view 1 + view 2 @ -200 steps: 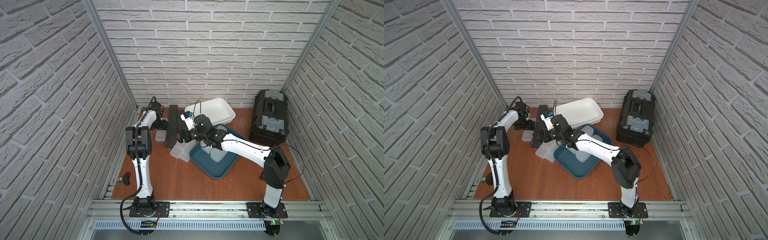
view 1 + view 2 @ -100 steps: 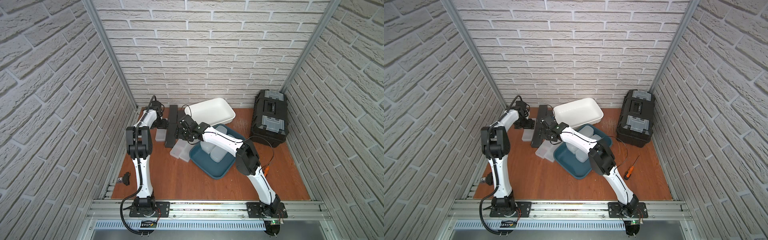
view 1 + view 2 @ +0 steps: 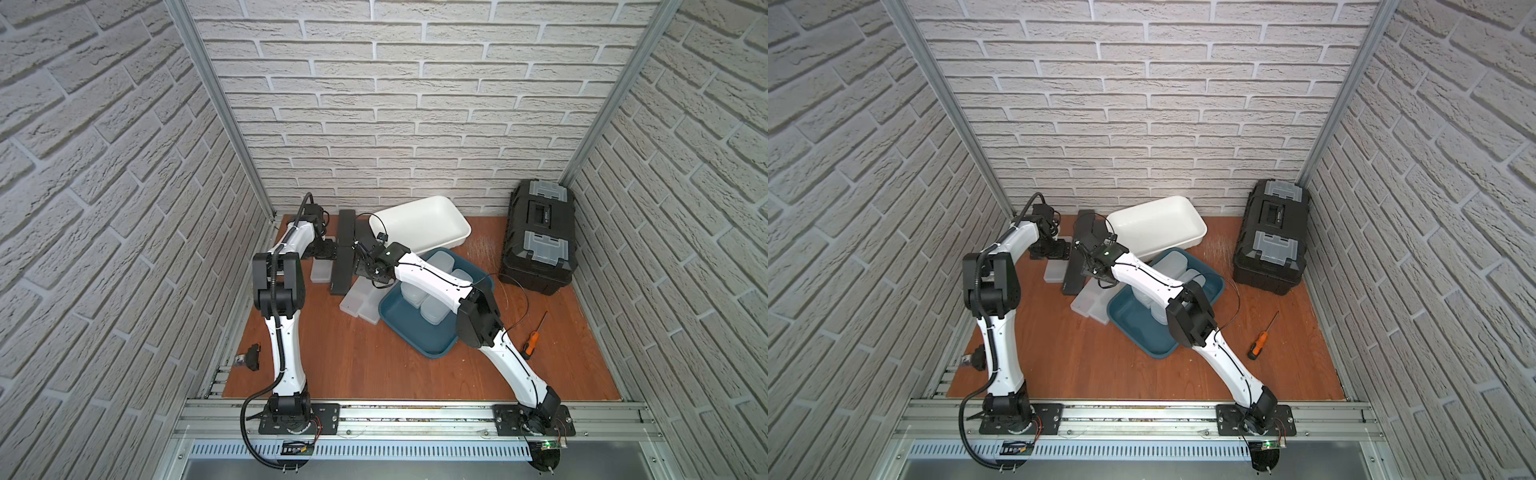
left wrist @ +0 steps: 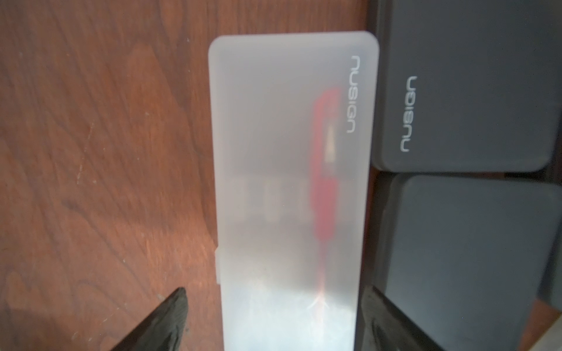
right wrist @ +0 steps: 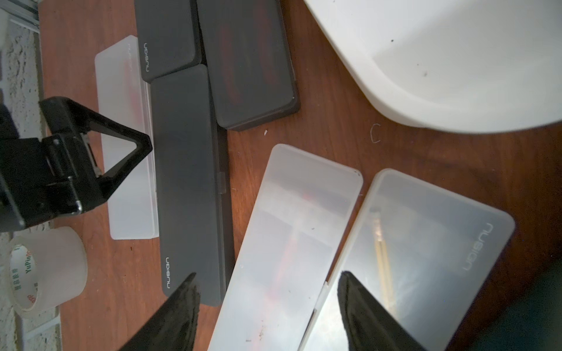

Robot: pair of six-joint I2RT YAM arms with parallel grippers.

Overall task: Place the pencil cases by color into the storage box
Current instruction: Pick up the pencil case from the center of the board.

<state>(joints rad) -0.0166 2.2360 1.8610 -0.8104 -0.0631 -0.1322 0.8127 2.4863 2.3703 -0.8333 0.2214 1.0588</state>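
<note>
Frosted white and matte black pencil cases lie at the back left. My left gripper (image 4: 273,304) is open astride a frosted case (image 4: 292,182), (image 3: 322,272); one finger (image 4: 383,319) sits between it and a black case (image 4: 471,258). My right gripper (image 5: 267,291), (image 3: 360,270) is open, its fingers either side of another frosted case (image 5: 289,243), beside a long black case (image 5: 188,182) and a second frosted case (image 5: 425,243). The blue storage box (image 3: 415,332) holds several frosted cases (image 3: 432,311). The white storage box (image 3: 419,224) stands empty.
A black toolbox (image 3: 538,237) fills the back right corner. An orange-handled screwdriver (image 3: 534,340) lies on the floor at the right. A clear tape roll (image 5: 45,273) stands by the left wall. Two more black cases (image 5: 249,67) lie near the white box.
My right arm has come down toward the cases on the floor, and its jaws have narrowed. The left arm has barely moved.
</note>
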